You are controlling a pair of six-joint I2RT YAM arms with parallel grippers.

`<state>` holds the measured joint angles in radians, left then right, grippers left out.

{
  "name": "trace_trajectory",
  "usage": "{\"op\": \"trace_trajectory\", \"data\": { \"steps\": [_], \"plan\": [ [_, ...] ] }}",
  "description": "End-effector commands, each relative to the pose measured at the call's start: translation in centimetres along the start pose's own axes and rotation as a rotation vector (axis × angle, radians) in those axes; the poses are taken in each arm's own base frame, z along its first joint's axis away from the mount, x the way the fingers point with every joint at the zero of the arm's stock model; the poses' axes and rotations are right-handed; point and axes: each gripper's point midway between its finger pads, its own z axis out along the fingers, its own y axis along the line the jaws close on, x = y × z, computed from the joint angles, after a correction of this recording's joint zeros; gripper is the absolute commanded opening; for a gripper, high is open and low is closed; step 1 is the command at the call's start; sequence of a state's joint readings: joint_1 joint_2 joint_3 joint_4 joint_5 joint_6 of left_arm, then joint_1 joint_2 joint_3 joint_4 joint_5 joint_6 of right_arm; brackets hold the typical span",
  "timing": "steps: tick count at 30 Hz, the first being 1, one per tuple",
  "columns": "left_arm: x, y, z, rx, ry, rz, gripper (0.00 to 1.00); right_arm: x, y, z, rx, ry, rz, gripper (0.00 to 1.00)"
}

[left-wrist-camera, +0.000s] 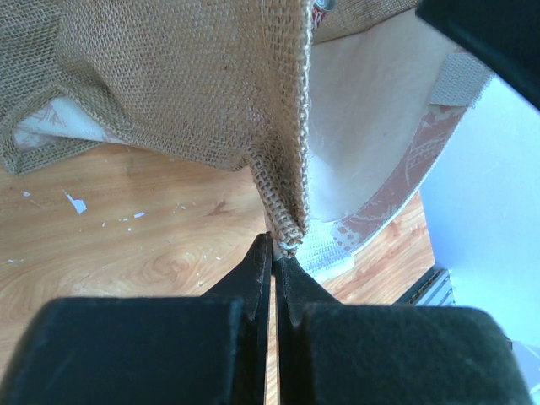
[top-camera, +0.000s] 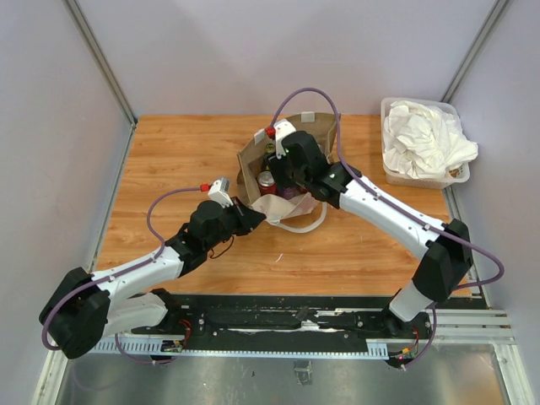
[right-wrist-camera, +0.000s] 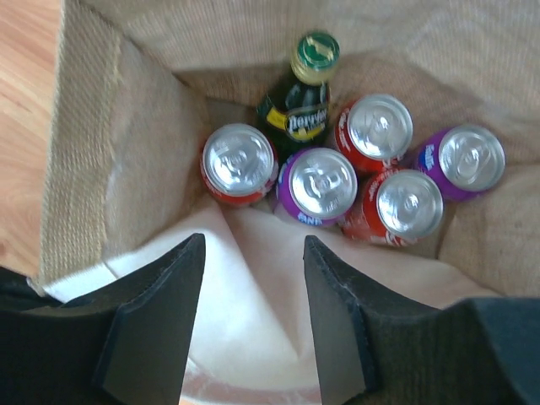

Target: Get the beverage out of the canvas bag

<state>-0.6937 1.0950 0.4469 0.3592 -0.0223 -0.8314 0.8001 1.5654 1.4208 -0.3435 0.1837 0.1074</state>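
A wooden tabletop (top-camera: 186, 160) is closed in by pale walls on three sides, and a metal rail is seen along its near edge. Small white flecks (left-wrist-camera: 76, 202) are scattered over the wood beside the bag.

The canvas bag (top-camera: 251, 162) is stood upright near the middle of the tabletop, toward the far side, with its mouth open. A corner of its woven rim is pinched by the left gripper (left-wrist-camera: 272, 246), whose jaws are pressed together on the fabric at the bag's near left side. The right gripper (right-wrist-camera: 253, 253) is held above the open mouth and pointed down into it; its jaws are spread and nothing is touched by them.

Six drinks are packed together on the bottom of the bag, below those jaws: a dark glass bottle (right-wrist-camera: 297, 110) with a green cap and yellow label at the far wall, three red cans (right-wrist-camera: 240, 162) and two purple cans (right-wrist-camera: 322, 183). The middle purple can is set just beyond the gap of the spread jaws, touching the bottle and flanked by red cans. A pale inner panel of the bag is seen between the jaws and the cans.

A white looped handle (top-camera: 299, 226) is laid on the tabletop at the bag's near side. A clear plastic bin (top-camera: 411, 180) of white cloths (top-camera: 426, 139) is placed at the far right corner, well apart from the bag.
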Motion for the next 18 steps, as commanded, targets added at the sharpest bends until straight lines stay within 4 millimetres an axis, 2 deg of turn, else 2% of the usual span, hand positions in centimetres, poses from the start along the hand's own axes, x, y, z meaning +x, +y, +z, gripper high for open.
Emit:
{"op": "trace_trajectory", "data": {
  "steps": [1,9,18],
  "plan": [
    [2.2,1.6,-0.2,-0.055,0.086,0.021,0.0,-0.9,0.6,1.8,-0.018,0.024,-0.009,0.52],
    [2.5,1.3,-0.3,-0.048,0.091,0.013,0.0,0.0,1.9,5.5,-0.061,0.128,-0.058,0.58],
    [2.4,1.3,-0.5,-0.048,0.085,0.009,0.02,3.0,1.6,8.2,-0.065,0.214,-0.047,0.67]
  ]
}}
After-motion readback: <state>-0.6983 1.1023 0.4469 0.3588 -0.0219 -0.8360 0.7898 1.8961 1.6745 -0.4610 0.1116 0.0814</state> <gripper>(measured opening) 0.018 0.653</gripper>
